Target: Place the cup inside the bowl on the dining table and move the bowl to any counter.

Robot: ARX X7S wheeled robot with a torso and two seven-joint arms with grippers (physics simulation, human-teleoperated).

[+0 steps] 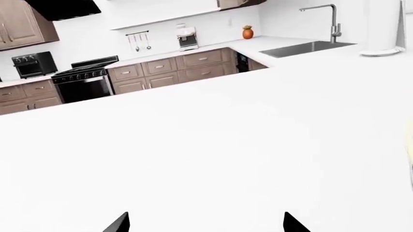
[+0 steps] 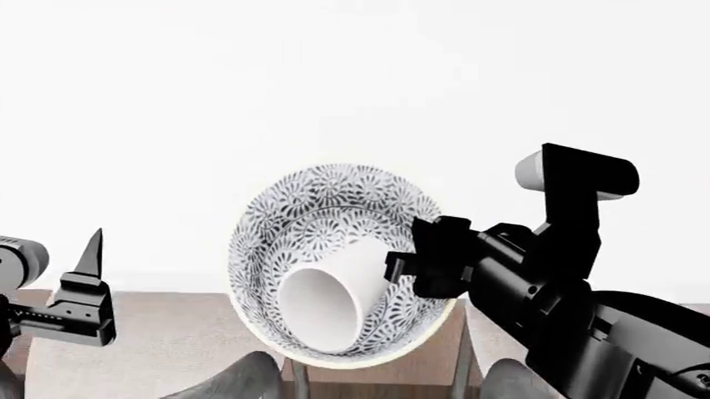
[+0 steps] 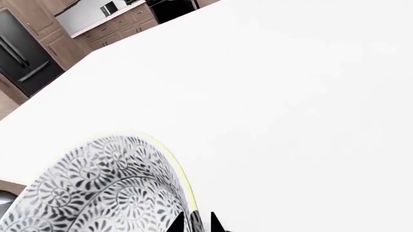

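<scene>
The leaf-patterned bowl [image 2: 332, 199] hangs tilted over the near edge of the white dining table [image 2: 332, 83]. The white cup [image 2: 327, 299] lies on its side inside the bowl, mouth toward me. My right gripper [image 2: 413, 264] is shut on the bowl's right rim. In the right wrist view the two fingers straddle the yellowish rim of the bowl [image 3: 103, 188], one inside and one outside. My left gripper [image 2: 80, 278] is open and empty, left of the bowl and apart from it. In the left wrist view its fingertips [image 1: 123, 223] stand wide apart over the bare table top [image 1: 206, 145].
Across the room a white counter [image 1: 271, 46] over brown cabinets holds a sink [image 1: 306, 47], a faucet and a paper towel roll on a silvery base [image 1: 384, 29]. A black stove [image 1: 84, 79] stands further left. Grey stool seats [image 2: 222, 382] show below the table edge.
</scene>
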